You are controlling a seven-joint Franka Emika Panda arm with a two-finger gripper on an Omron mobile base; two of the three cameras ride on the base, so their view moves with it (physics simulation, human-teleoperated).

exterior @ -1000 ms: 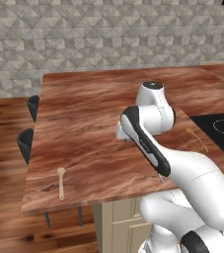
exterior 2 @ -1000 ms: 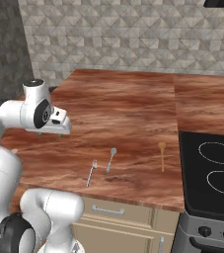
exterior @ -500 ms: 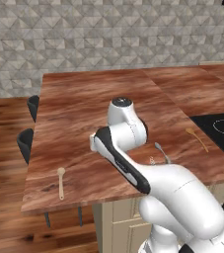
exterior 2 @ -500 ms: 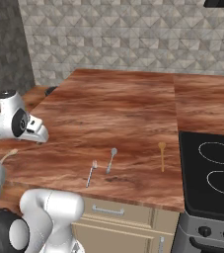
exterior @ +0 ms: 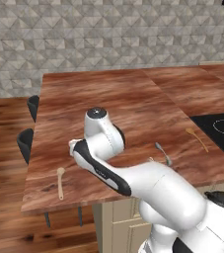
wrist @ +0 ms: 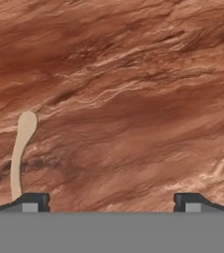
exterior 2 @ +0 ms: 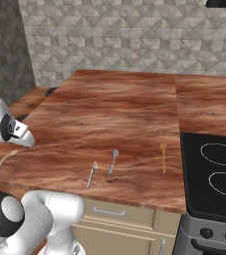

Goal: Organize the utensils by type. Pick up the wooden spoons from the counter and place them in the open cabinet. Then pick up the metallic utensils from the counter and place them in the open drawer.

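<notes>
- Wooden spoons: two lie on the counter (exterior: 108, 94). One wooden spoon (exterior: 60, 182) sits near the counter's left front edge; the second wooden spoon (exterior: 197, 139) lies far to the right, just beside the stovetop (exterior 2: 215, 174).
- Metal pieces: two, a fork (exterior 2: 91, 174) and a metal spoon (exterior 2: 113, 161), side by side between the wooden spoons, fork at about 8 o'clock from the spoon.
- Gripper (wrist: 111, 202): tips spread wide above the counter, holding nothing; the left wooden spoon's bowl sits at 10 o'clock in the hand view.
</notes>
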